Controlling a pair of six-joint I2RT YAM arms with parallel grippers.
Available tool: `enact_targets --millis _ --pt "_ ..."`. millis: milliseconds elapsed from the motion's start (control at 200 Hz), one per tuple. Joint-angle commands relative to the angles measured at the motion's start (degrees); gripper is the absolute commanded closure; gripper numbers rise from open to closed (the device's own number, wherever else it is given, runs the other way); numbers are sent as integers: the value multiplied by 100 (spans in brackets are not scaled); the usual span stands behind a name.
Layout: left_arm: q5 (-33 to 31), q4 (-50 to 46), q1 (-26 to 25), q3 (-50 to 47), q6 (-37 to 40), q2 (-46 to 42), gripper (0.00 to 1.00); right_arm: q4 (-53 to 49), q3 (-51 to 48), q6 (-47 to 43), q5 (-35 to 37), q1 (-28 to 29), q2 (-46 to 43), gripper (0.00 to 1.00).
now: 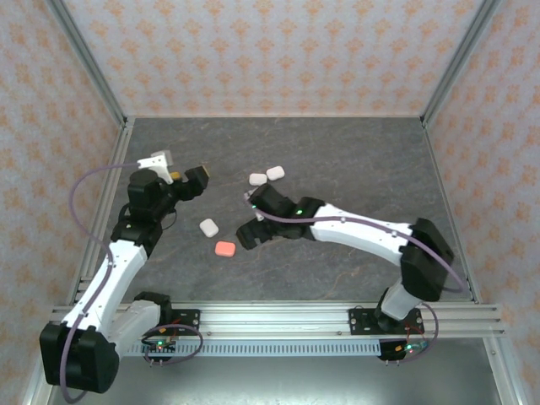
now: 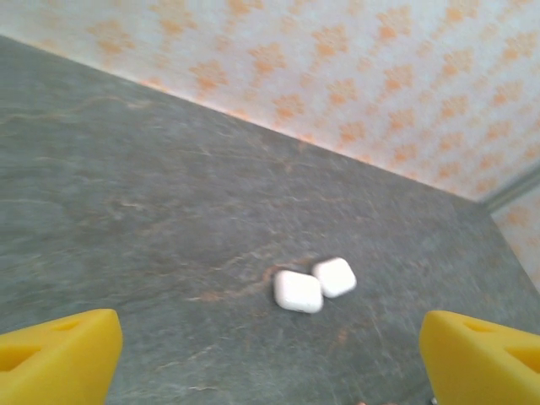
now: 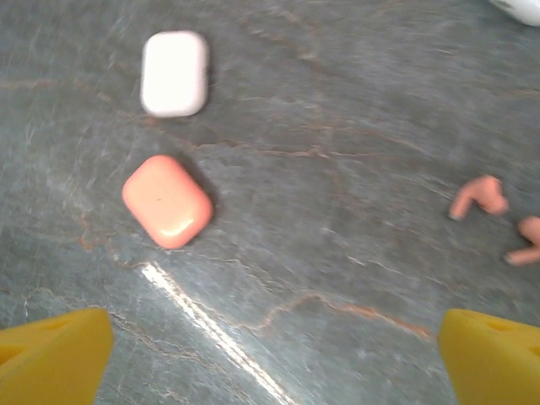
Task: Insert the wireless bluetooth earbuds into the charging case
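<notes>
Wireless bluetooth earbuds (image 3: 477, 198) were the item under inspection: two tiny salmon-pink, hook-shaped plastic pieces were found, and neither was seated in a case.

Top external view: four small rounded plastic charging cases lay shut on the grey stone-patterned table (image 1: 354, 160). A pair of white cases (image 1: 267, 175) sat touching each other toward the far side. A single white case (image 1: 208, 227) lay nearer the arms, with a salmon-pink case (image 1: 225, 249) just beside it. The left gripper (image 1: 187, 175) stood to the left of the pair. The right gripper (image 1: 251, 218) sat between the pair and the salmon-pink case. The earbuds were too small to make out here.

Left wrist view: the yellow fingertips (image 2: 59, 359) stood wide apart with nothing between them. The pair of white cases (image 2: 297, 291) lay ahead, lids down.

Right wrist view: the fingertips (image 3: 51, 359) were likewise spread wide and empty. The two earbuds lay loose on bare table, close together and well apart from the salmon-pink case (image 3: 166, 201). That case sat closed near the single white case (image 3: 175, 72).

Assessment: the task appeared to be at its start. No case was open and no earbud was picked up or inserted. No white earbuds could be identified.
</notes>
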Motion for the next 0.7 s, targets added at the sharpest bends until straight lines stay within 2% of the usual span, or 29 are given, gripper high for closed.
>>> enact_targets --millis 0,110,230,525,696 --pt "30 -621 473 -134 -360 -3 8 -531 598 -673 365 374 612 1" --pt "369 -565 942 -260 -603 64 8 -761 1198 -1105 340 643 1339 0" --pt "466 -553 1182 -364 -685 39 8 -880 1663 -1394 333 703 1913 1" --pt "510 -598 1324 -454 -645 -75 8 -1124 2607 -1771 195 701 3030 5" --pt "444 -688 1331 -405 -545 -97 8 -1149 2861 -1706 44 650 3361 7"
